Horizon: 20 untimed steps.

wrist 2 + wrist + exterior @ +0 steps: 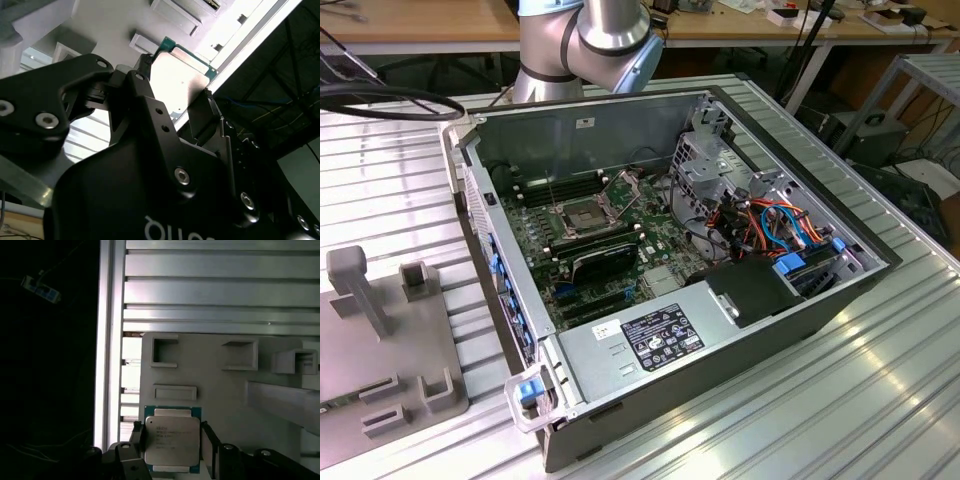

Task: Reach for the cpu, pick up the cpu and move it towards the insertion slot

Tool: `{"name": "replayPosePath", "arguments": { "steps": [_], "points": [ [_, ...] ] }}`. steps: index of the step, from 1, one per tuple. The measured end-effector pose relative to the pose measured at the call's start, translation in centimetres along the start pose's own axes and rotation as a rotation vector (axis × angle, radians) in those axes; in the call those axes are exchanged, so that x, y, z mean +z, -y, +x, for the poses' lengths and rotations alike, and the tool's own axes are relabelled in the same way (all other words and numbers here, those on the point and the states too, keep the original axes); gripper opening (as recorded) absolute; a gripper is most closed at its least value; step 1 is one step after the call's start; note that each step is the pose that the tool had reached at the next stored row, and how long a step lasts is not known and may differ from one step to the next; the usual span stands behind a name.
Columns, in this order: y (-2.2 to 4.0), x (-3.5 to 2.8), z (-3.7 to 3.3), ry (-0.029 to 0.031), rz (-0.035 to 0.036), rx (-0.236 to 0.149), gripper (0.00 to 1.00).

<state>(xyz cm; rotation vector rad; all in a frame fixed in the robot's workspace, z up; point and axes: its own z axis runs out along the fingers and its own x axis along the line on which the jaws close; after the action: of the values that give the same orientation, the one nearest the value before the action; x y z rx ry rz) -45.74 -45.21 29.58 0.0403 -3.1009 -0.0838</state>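
Gripper (172, 432) about half open on the cpu (172, 440), clamping two opposite edges, chip flat above the grey fixture plate (215, 390) on the bench (220, 290). Judgement: carry it level and square, lift clear of the computer case (590, 125) wall, aim for the insertion slot (582, 212), 11 o'clock from the black graphics card (605, 258) in the exterior view. Print: few lines on cpu face, label (660, 337) on the power supply (590, 352) at the card's 5 o'clock; unread.

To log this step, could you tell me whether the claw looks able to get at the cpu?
Seemingly yes: the claw looks closed on the cpu, gripping two opposite edges, nothing in between.
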Motion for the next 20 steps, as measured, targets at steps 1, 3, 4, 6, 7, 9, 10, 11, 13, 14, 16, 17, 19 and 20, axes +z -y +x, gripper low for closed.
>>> {"name": "replayPosePath", "arguments": {
  "steps": [1,3,4,6,7,9,10,11,13,14,16,17,19,20],
  "points": [
    [0.00,-0.07,0.00,0.0000,0.0001,0.000,0.54],
    [-0.03,-0.50,0.02,-0.0001,0.0001,0.000,0.54],
    [-0.03,-0.63,0.02,-0.0002,0.0001,0.000,0.54],
    [-0.05,-0.95,0.04,-0.0002,0.0001,0.000,0.54],
    [-0.07,-1.20,0.05,-0.0004,0.0001,0.000,0.54],
    [-0.09,-1.61,0.06,-0.0008,0.0001,0.000,0.54],
    [-0.10,-1.77,0.07,-0.0011,0.0001,0.000,0.54],
    [-0.11,-1.93,0.08,-0.0011,0.0001,0.000,0.54],
    [-0.13,-2.31,0.09,-0.0013,0.0001,0.000,0.54],
    [-0.14,-2.53,0.10,-0.0016,0.0001,0.000,0.54],
    [-0.16,-2.88,0.11,-0.0019,0.0001,0.000,0.54],
    [-0.17,-3.06,0.12,-0.0022,0.0000,0.000,0.54],
    [-0.19,-3.41,0.13,-0.0025,0.0000,0.000,0.54],
    [-0.20,-3.63,0.14,-0.0027,0.0000,0.000,0.54]
  ]
}}
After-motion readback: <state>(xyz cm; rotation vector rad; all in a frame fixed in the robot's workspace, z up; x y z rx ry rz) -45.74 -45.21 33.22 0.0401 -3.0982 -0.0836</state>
